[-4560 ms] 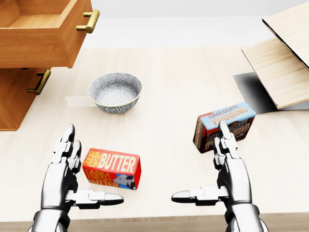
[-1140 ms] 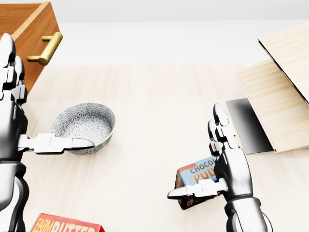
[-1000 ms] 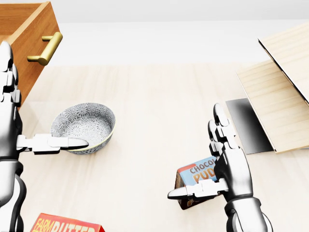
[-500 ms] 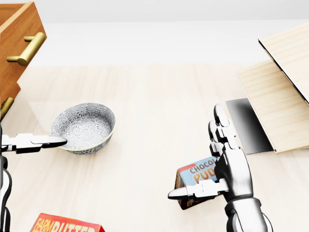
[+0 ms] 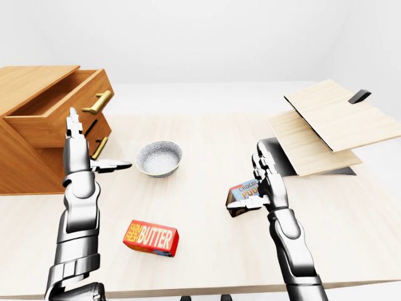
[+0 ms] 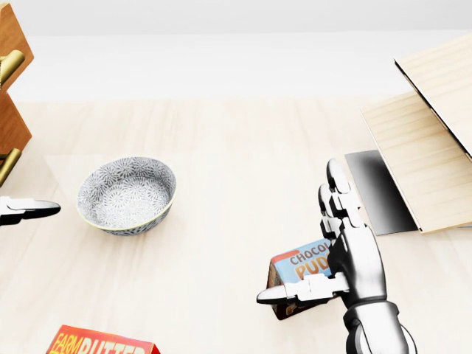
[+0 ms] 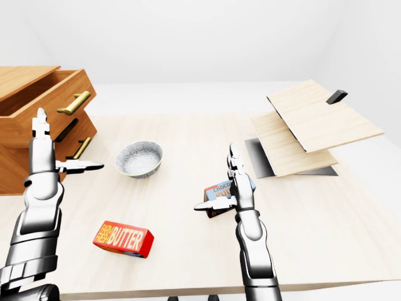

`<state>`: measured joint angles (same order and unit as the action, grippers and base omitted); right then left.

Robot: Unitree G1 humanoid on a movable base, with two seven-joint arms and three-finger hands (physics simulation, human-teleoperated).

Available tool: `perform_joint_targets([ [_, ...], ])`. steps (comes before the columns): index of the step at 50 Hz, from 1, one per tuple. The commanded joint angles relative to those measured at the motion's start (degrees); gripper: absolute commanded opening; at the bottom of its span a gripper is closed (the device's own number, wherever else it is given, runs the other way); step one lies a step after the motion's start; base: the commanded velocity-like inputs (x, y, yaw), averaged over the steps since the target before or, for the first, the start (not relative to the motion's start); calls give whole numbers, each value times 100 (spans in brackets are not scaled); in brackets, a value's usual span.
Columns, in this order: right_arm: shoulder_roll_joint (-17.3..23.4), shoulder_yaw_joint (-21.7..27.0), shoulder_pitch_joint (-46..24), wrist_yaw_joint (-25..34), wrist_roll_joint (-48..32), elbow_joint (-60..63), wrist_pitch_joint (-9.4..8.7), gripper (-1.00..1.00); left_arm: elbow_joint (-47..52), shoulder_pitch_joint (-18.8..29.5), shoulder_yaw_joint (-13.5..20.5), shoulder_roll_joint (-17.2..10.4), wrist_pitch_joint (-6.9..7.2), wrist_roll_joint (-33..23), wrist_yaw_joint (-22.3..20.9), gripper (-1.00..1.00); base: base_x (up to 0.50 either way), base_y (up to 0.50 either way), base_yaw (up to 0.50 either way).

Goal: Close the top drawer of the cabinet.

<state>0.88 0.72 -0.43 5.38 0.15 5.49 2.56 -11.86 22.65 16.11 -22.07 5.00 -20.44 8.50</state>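
Note:
The wooden cabinet stands at the left of the left-eye view. Its top drawer is pulled partly out, with a brass handle on its face. In the head view only the drawer's corner shows at the top left. My left hand is open, fingers up, thumb pointing right, right by the drawer fronts; I cannot tell if it touches them. My right hand is open and upright beside the chocolate pudding box.
A patterned bowl sits on the table right of the cabinet. A red butter box lies below it. Tilted wooden boards over a dark plate stand at the right. The lower drawer's handle shows beside my left hand.
In the last second the drawer front and handle slid left toward the cabinet. My left hand moved left with it, almost out of the head view. The right hand and bowl stayed still.

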Motion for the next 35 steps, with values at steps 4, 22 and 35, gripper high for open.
perform_joint_targets([
  [4, 2, 4, 2, -7, -12, -18, 5, 100, -953, 332, 281, -608, 0, 127, 176, 100, 0, 0, 0],
  [22, -2, 4, 27, -16, -19, -64, 70, 100, -1807, 738, 390, -1253, 0, 344, 291, 100, 0, 0, 0],
  [35, 2, 15, 0, -21, -1, -62, 22, 100, -2526, 1126, 323, -1538, 0, 446, 496, 100, 0, 0, 0],
])
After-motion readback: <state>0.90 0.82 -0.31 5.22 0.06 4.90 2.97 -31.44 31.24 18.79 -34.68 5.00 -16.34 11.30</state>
